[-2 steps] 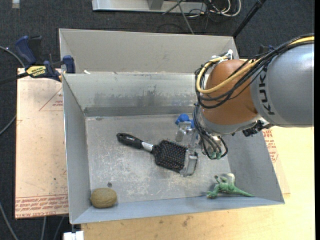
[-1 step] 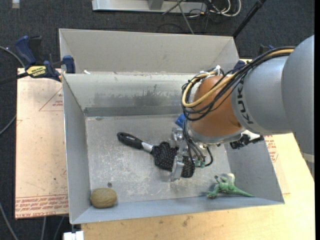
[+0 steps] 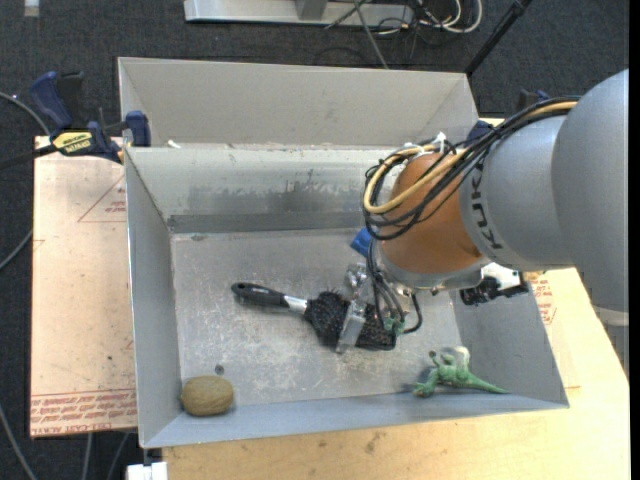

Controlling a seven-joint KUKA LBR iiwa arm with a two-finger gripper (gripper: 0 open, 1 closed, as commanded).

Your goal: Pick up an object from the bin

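Camera view: the gripper [image 3: 358,320] is low over the bristly head of a black-handled scrubbing brush [image 3: 300,304] at the bin's centre, with the handle pointing to 9 o'clock. Whether the gripper is open or grips anything cannot be told. A tan round nut [image 3: 207,396] lies at 7 o'clock and a green plastic lizard [image 3: 452,375] at 5 o'clock.

a black brush [image 3: 322,313] lies flat in the middle of the bin [image 3: 150,268] floor, slim handle pointing left, a silver neck joining its dark bristly head.
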